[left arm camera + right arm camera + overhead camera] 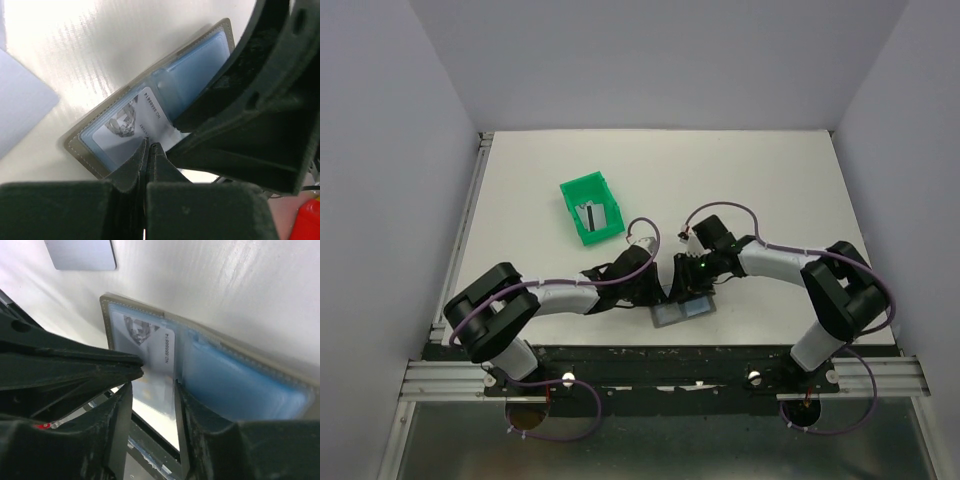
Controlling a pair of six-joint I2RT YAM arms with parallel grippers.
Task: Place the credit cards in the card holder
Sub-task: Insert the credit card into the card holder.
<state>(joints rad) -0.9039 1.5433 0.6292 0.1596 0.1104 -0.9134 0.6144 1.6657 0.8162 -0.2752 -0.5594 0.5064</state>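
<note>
The card holder [685,313] lies open near the table's front edge, its light blue inside [200,75] facing up. A whitish credit card [125,131] sits partly in its left pocket. My left gripper [150,146] is shut with nothing between its jaws, and its tips rest on that card's near edge. My right gripper [150,392] is open. Its fingers [182,400] stand on either side of the card [162,360] without pinching it. Another credit card [591,216] lies in the green bin.
The green plastic bin [582,188] stands left of centre behind the arms. Both arms [570,295] meet over the card holder, close to each other and to the black rail [650,352] along the table's front edge.
</note>
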